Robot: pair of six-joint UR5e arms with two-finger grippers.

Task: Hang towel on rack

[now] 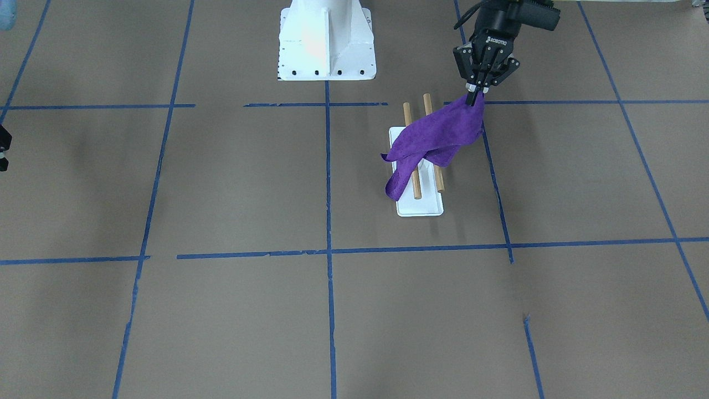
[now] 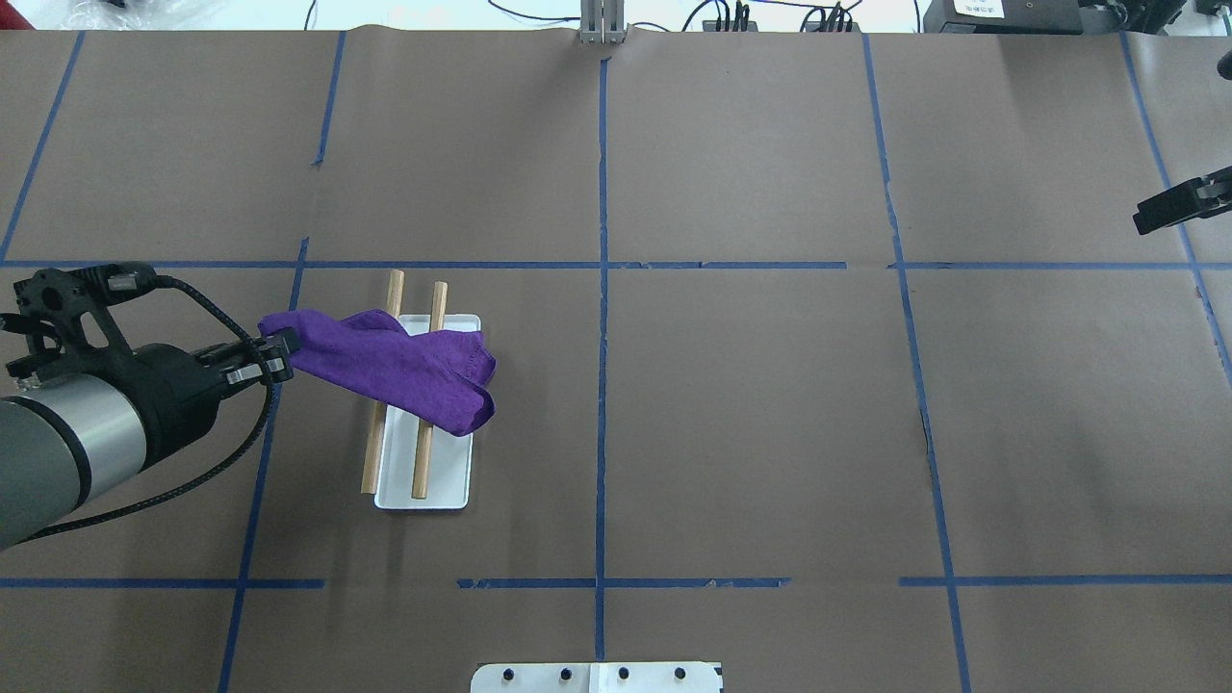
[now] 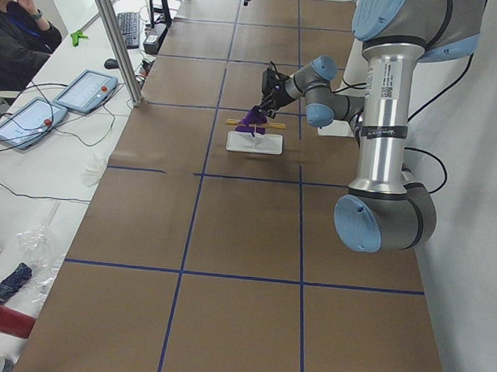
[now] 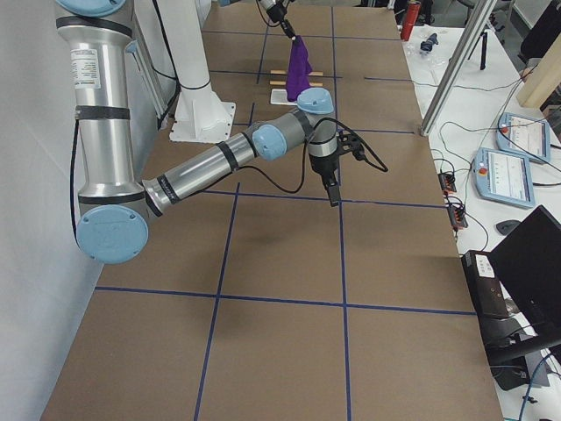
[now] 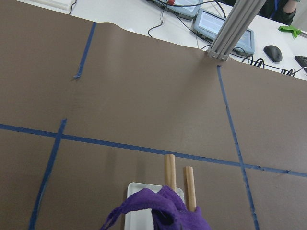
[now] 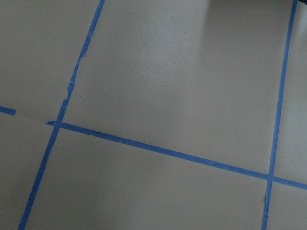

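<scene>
Pinching one corner of the purple towel (image 2: pixel 395 366) between pressed-together fingers, the left claw (image 2: pixel 279 354) hangs just beside the rack (image 2: pixel 428 496), on the rack's left and above the level of its rods. From that pinched corner the cloth slopes down and to the right across both wooden rods (image 2: pixel 421 462), covering their middle stretch. Its loose, folded end hangs past the right-hand rod, over the rack's white base. Both ends of each rod stick out bare from under the cloth. The rack stands upright on the brown papered surface (image 2: pixel 770 433), between blue tape lines. Well apart from the rack, far to its right at the edge of the overhead view, the right claw (image 2: pixel 1179 204) hovers over the surface. Whether it is spread or pressed together cannot be told.
</scene>
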